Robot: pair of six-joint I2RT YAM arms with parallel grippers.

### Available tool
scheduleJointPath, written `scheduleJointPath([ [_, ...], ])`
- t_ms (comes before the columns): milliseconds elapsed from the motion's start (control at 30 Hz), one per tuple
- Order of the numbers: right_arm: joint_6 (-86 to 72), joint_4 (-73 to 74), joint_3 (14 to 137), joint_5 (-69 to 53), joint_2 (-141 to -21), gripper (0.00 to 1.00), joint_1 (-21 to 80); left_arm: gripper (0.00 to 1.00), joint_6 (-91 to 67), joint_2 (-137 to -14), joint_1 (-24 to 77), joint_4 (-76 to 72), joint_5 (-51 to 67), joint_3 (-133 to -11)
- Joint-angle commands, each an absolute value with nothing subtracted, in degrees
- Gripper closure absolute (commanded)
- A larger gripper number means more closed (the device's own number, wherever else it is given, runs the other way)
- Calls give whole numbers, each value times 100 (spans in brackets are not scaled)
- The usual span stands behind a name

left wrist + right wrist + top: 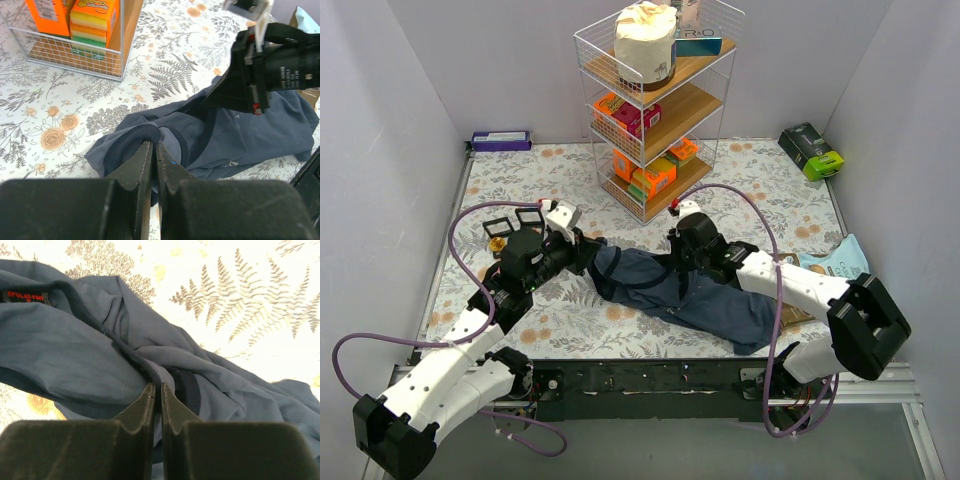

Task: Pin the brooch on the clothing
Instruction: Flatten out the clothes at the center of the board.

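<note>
Clothing (715,300), crumpled navy, left tool (154,145), right tool (156,386) each pinching soft folds

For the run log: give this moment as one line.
left gripper: shut on clothing | right gripper: shut on clothing | clothing: bunched | brooch: in open box

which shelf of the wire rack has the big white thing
The top shelf: it carries the white bundle; the two below hold small coloured boxes.
</note>
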State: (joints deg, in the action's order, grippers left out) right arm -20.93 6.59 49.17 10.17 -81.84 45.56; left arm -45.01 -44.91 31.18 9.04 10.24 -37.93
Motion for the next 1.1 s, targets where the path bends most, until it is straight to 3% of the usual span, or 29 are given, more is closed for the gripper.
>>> scheduleJointPath([
  [0, -1978, 966, 5255, 1678, -7779, 96, 4553, 100, -4588, -4421, 3085, 844, 615, -3867],
  [167, -1741, 1765, 6106, 2170, -7498, 99, 4526, 100, -4816, -4543, 3076, 537, 739, -4437],
  [533, -405, 2435, 9700, 2769, -6355, 99, 4518, 100, -5422, -5747, 3076, 115, 1818, -7899],
  [767, 246, 1443, 10064, 2093, -5722, 99, 4518, 100, -6099, -6266, 3067, 395, 2697, -10060],
  [1067, 316, 730, 10239, 1029, -5247, 99, 4518, 100, -6731, -6600, 3067, 835, 3295, -11346],
])
